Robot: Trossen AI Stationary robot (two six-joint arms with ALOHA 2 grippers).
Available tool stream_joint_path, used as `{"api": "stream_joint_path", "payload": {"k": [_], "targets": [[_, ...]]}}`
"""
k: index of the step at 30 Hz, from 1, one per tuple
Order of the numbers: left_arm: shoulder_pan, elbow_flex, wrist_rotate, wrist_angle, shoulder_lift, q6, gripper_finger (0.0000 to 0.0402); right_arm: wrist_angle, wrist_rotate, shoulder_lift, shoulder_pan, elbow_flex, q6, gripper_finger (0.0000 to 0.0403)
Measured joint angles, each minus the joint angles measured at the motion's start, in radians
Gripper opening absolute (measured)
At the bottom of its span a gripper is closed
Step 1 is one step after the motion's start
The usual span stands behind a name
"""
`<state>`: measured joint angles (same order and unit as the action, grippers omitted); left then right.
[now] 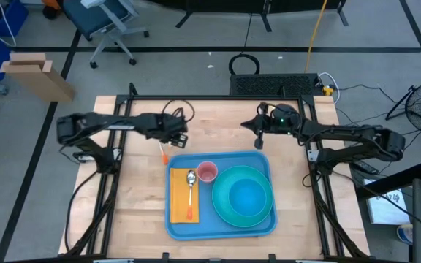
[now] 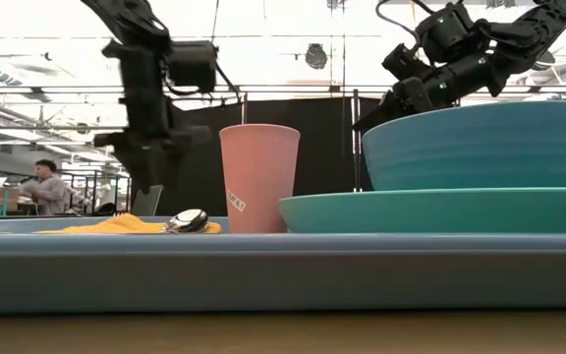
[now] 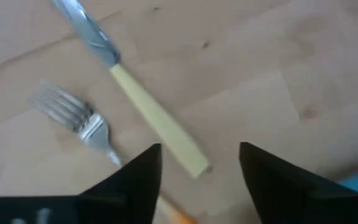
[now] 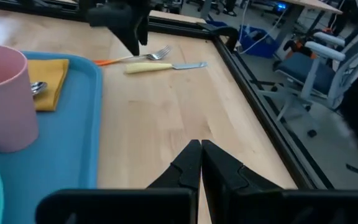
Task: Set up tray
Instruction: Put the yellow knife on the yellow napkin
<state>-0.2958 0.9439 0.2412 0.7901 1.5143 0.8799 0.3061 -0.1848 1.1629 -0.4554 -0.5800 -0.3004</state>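
The blue tray (image 1: 174, 219) lies in the middle of the table. It carries a yellow napkin (image 1: 181, 193) with an orange-handled spoon (image 1: 190, 186) on it, a pink cup (image 1: 207, 172), and a teal bowl (image 1: 245, 196) on a teal plate (image 1: 225, 212). A cream-handled knife (image 3: 154, 118) and an orange-handled fork (image 3: 73, 118) lie flat on the wood beyond the tray's far left corner. My left gripper (image 3: 197, 168) is open and hovers over the free end of the knife's handle, pointing down. My right gripper (image 4: 201, 155) is shut over bare wood by the tray's far right corner.
Black frame rails (image 1: 218, 98) run along the table's far edge and both sides. Bare wood lies left of the tray (image 1: 134, 197) and along the far side between the two grippers (image 1: 221, 131). A person (image 2: 45, 187) sits far off in the room.
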Motion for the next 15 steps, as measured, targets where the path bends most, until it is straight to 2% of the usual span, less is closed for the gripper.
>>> {"api": "stream_joint_path", "payload": {"k": [7,11,15], "targets": [[-0.083,0.106,-0.069,0.041,0.159,0.025,0.0287,-0.016,-0.002,-0.007,-0.017,0.000,0.015,0.0006],[-0.106,0.138,-0.080,0.098,0.219,0.093,0.0298,-0.085,-0.003,-0.019,-0.014,0.000,-0.022,0.0006],[-0.110,0.142,-0.097,0.097,0.245,0.147,0.0290,-0.140,-0.003,-0.031,-0.014,0.000,-0.027,0.0006]]}}
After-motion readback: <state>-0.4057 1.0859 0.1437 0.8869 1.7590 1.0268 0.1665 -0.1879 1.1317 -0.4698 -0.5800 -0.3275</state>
